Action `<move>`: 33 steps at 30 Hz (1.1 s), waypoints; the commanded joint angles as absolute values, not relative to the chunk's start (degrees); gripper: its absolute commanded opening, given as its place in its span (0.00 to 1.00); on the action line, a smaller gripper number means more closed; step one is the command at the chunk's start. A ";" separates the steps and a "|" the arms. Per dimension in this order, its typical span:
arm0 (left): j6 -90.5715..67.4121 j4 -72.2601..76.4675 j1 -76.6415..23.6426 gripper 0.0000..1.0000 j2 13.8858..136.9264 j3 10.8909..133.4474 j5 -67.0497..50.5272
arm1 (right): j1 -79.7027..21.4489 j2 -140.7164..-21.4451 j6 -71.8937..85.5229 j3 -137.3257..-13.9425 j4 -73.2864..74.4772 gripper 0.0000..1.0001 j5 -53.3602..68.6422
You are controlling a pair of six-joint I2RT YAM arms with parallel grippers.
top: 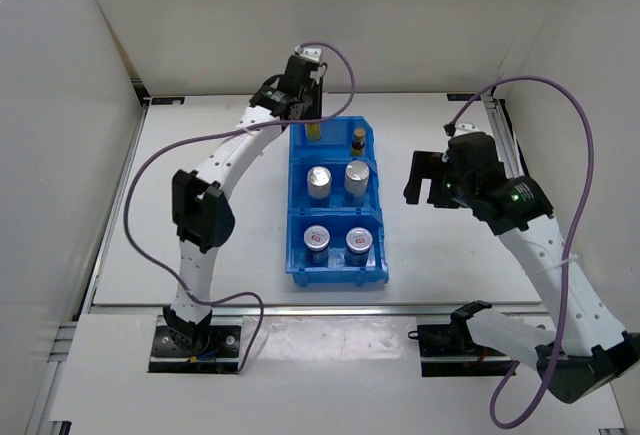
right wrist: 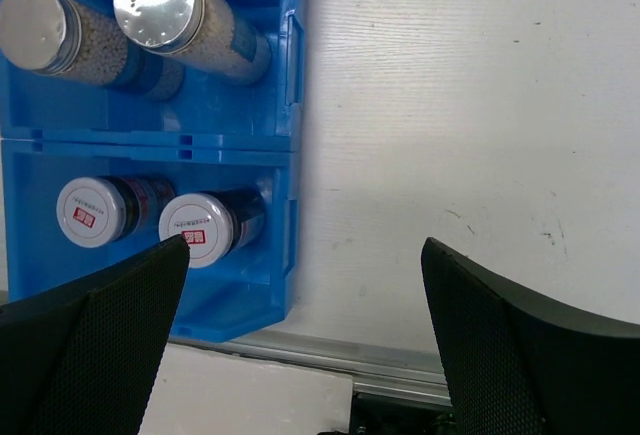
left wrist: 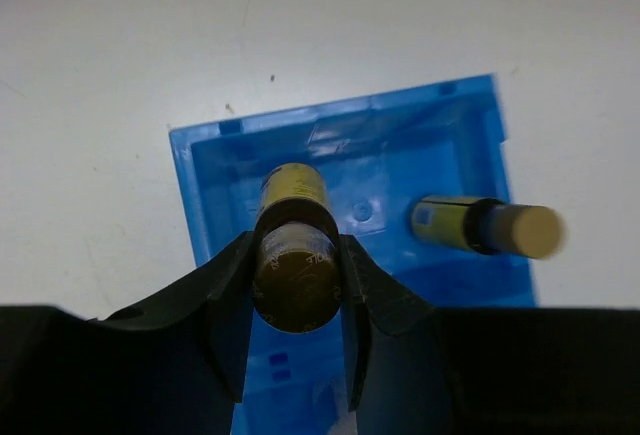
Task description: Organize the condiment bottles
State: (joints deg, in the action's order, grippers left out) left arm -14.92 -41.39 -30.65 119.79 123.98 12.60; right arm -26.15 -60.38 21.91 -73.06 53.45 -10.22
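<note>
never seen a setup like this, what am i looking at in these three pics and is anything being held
Two robot arms are bolted at the near edge of a white table. One picture looks down from above; the other two come from cameras on each wrist. A blue bin with three compartments holds two jars nearest the arms, two shakers in the middle, and one amber bottle at the far end. The left gripper is shut on the second amber bottle, over that far compartment. The right gripper is open and holds nothing.
</note>
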 commanded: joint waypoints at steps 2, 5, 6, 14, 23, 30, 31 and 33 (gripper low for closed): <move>-16.00 -41.22 -30.32 0.11 123.13 125.16 11.87 | -26.19 -56.87 23.02 -71.72 54.58 1.00 -8.44; -16.52 -41.22 -30.32 0.11 124.80 125.16 11.87 | -26.19 -54.67 23.03 -70.14 54.58 1.00 -8.44; -16.52 -41.22 -30.32 0.11 125.59 125.16 11.87 | -26.19 -54.67 23.03 -69.53 55.10 1.00 -8.44; -17.05 -41.22 -30.32 0.54 126.12 123.40 11.87 | -26.19 -54.14 23.03 -68.99 55.63 1.00 -8.44; -14.60 -42.80 -30.32 1.00 114.10 123.40 15.46 | -26.19 -55.19 24.16 -70.04 58.09 1.00 -11.07; -13.28 -40.01 -30.85 1.00 82.05 93.76 22.58 | -26.19 -55.63 24.17 -72.07 59.24 1.00 -11.07; -12.49 -37.90 -30.85 1.00 72.87 86.91 23.28 | -26.19 -54.16 24.78 -71.46 58.54 1.00 -11.07; -11.95 -31.22 -30.85 1.00 63.85 67.54 24.69 | -26.19 -52.83 24.79 -70.14 55.47 1.00 -9.85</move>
State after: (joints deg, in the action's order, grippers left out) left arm -13.43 -34.74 -30.68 72.40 85.97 20.27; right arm -26.15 -55.61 23.97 -69.21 58.39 -10.31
